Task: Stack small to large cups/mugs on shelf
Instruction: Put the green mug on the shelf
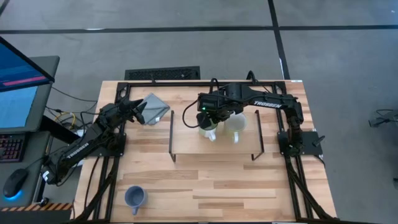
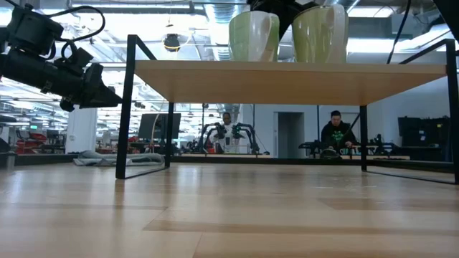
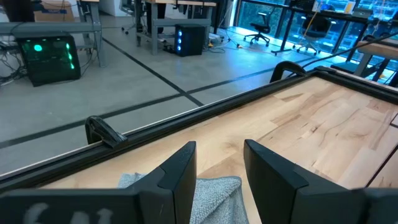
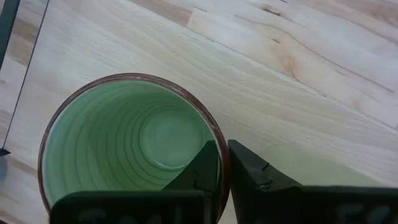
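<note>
The green mug (image 1: pixel 207 129) (image 4: pixel 124 149) stands on the light-wood shelf (image 1: pixel 186 142) (image 2: pixel 287 80), left of its middle. The cream-white mug (image 1: pixel 235 127) (image 2: pixel 320 32) stands beside it on the right. In the low view the green mug (image 2: pixel 252 36) rests by its base on the board. My right gripper (image 1: pixel 208 119) (image 4: pixel 222 152) is above the green mug, shut on it. The blue mug (image 1: pixel 135 198) stands on the table near the near-left corner. My left gripper (image 1: pixel 138 107) (image 3: pixel 219 171) is open and raised beside the folded grey cloth (image 1: pixel 153 108) (image 3: pixel 211 193). My right gripper holds the green mug by its rim (image 4: pixel 219 144), on the side nearest the wrist camera. One finger (image 4: pixel 200 169) is inside the mug and one finger (image 4: pixel 256 175) is outside, coming from above and pointing down. The mug is upright, with its base on the shelf.
The shelf stands on thin black wire legs (image 1: pixel 172 134) (image 2: pixel 128 107) in the middle of the wooden table (image 1: pixel 249 186). The grey cloth lies at the far left. A black frame (image 3: pixel 186 115) runs along the table's edge. People sit in the room beyond the table.
</note>
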You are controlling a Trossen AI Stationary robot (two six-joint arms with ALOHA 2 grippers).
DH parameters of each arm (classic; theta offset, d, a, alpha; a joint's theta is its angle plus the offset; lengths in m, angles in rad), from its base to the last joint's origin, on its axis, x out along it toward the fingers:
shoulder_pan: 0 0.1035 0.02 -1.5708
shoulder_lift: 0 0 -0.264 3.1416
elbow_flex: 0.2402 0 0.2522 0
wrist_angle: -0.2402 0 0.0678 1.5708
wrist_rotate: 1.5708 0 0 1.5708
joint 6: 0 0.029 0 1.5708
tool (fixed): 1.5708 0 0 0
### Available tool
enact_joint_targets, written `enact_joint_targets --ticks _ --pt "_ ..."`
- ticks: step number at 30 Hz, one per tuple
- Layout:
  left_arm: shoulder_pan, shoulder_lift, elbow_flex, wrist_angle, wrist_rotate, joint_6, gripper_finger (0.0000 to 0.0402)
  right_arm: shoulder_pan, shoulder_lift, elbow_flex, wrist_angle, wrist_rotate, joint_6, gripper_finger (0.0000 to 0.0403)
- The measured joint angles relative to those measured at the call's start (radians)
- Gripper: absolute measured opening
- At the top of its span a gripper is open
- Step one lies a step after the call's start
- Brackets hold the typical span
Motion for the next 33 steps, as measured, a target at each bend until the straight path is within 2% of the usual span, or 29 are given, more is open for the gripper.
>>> enact_joint_targets --ticks 23,33 --pt "0.0 0.0 0.0 0.0 0.002 0.0 0.0125 0.0 -0.002 0.0 -0.001 -0.031 0.008 0.0048" --pt "0.0 0.0 0.0 0.0 0.003 0.0 0.0125 0.0 -0.002 0.0 -0.001 -0.034 0.008 0.008"
